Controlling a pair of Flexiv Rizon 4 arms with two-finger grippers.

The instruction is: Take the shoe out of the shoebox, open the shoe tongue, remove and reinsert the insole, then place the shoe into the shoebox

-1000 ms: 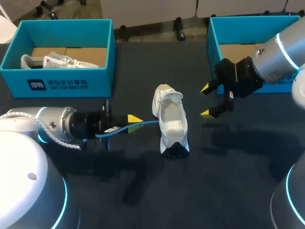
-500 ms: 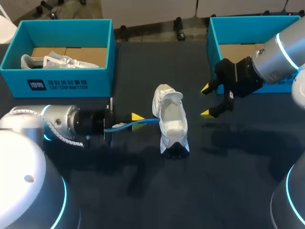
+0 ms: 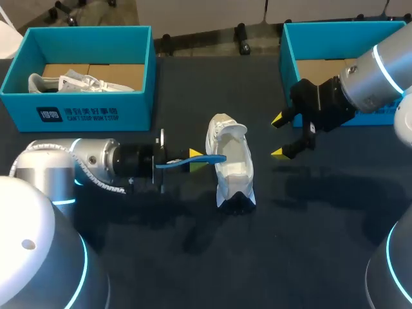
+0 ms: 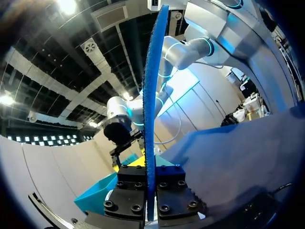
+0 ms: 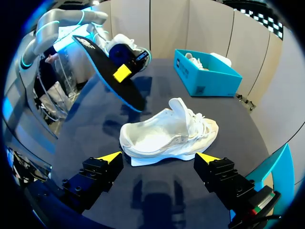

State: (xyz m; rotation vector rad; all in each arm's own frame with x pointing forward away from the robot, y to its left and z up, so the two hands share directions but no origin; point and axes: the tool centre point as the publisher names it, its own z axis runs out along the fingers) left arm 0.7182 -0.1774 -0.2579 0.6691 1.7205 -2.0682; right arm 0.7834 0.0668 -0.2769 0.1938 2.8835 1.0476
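A dark, near-black tabletop (image 3: 296, 257) fills the head view, matte and plain from side to side. Soft, blurred shadows (image 3: 190, 238) lie across the tabletop's middle and its near side. In the right wrist view the same tabletop shows a dull bluish sheen.

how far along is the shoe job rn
Done: shoe out on the table, tongue lifted open, insole removed. In hand: left gripper shut on the blue insole, its tip over the shoe's opening; right gripper open beside it. Left: seat the insole, then put the shoe into the shoebox.
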